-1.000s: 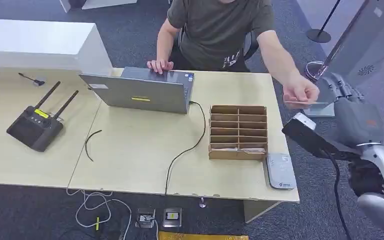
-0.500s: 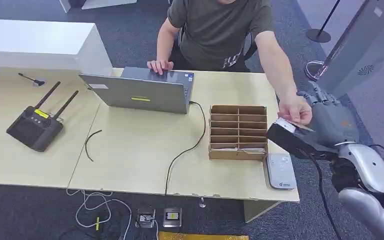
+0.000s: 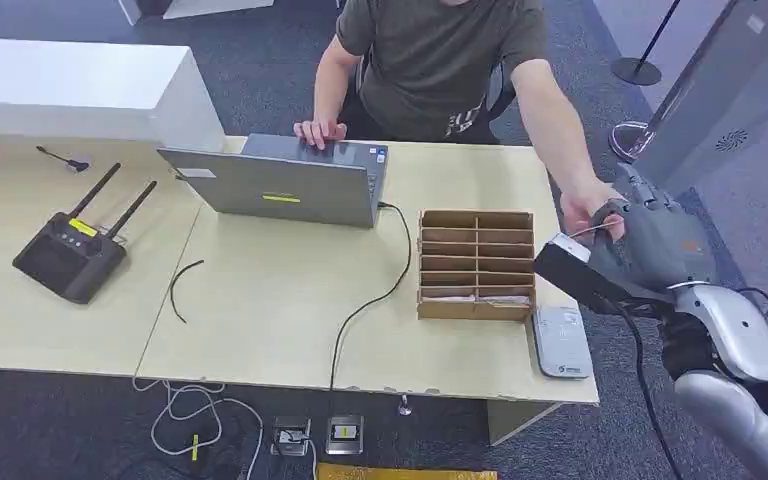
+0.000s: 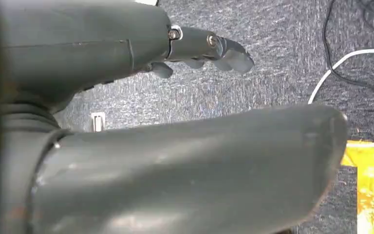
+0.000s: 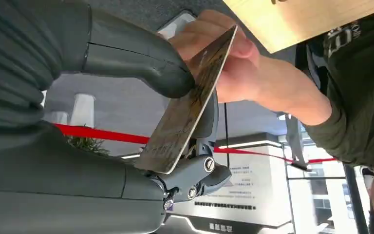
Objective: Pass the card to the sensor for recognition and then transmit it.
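A thin card (image 5: 190, 102) stands pinched between the thumb and fingers of my right hand (image 5: 53, 122). A person's hand (image 5: 238, 73) still grips its far end. From the head camera, my right hand (image 3: 650, 245) hovers just off the table's right edge, meeting the person's hand (image 3: 585, 205), with the card (image 3: 588, 232) showing as a thin sliver between them. The grey card sensor (image 3: 562, 342) lies flat at the table's front right corner, below and slightly left of my right hand. My left hand (image 4: 78, 58) hangs over the carpet, holding nothing, fingers apart.
A cardboard divider box (image 3: 477, 263) sits just left of the sensor. A laptop (image 3: 280, 185) with a black cable (image 3: 375, 300) stands mid-table, and a black router (image 3: 68, 255) lies at the left. The person sits behind the table (image 3: 260, 330). A stanchion base (image 3: 640, 70) stands at the far right.
My right hand came in leftward toward the table edge, and the person's hand came down to it with the card. My fingers have closed on the card.
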Controlling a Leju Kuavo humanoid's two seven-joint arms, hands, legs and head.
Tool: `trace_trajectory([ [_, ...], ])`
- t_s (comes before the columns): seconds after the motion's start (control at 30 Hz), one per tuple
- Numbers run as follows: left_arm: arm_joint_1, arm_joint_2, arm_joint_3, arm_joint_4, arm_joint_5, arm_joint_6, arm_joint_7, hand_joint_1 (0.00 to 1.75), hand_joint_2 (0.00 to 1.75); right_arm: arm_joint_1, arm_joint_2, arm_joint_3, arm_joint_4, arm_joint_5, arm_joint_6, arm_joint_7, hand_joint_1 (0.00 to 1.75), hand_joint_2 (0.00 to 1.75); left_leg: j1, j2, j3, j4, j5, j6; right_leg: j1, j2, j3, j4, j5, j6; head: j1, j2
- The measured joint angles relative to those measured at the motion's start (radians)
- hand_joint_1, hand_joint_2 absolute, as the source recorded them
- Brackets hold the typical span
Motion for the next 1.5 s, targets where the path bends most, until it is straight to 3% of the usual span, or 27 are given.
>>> trace_trajectory([
  [0.5, 0.001, 0.000, 0.000, 0.007, -0.004, -0.003, 0.004, 0.00, 0.00, 0.047, -0.007, 0.000, 0.044, -0.053, 0.001, 0.000, 1.75, 1.75, 0.000, 0.000, 0.000, 0.000, 0.000, 0.000, 0.000, 0.000, 0.000, 0.000, 0.000, 0.000, 0.000, 0.000],
  [0.73, 0.019, 0.000, 0.000, 0.011, -0.005, -0.005, 0.007, 0.00, 0.00, 0.129, -0.011, 0.000, 0.090, -0.102, -0.066, -0.011, 1.75, 1.75, 0.000, 0.000, 0.000, 0.000, 0.000, 0.000, 0.000, 0.000, -0.001, 0.000, 0.000, 0.000, 0.000, 0.000],
  [1.27, 0.025, 0.000, 0.000, 0.012, -0.005, -0.001, 0.007, 0.00, 0.00, 0.159, -0.011, 0.000, 0.127, -0.130, -0.105, -0.024, 1.75, 1.75, 0.000, 0.001, 0.000, 0.000, 0.000, 0.000, 0.000, 0.000, 0.000, 0.000, 0.000, 0.000, 0.000, 0.000],
  [1.5, 0.022, 0.000, 0.000, 0.012, -0.023, 0.013, 0.007, 0.00, 0.00, 0.194, 0.003, 0.019, 0.203, -0.159, -0.153, -0.056, 1.75, 1.75, 0.000, 0.001, 0.000, 0.000, 0.000, 0.000, 0.000, 0.000, -0.001, 0.000, 0.000, 0.000, 0.000, 0.000],
])
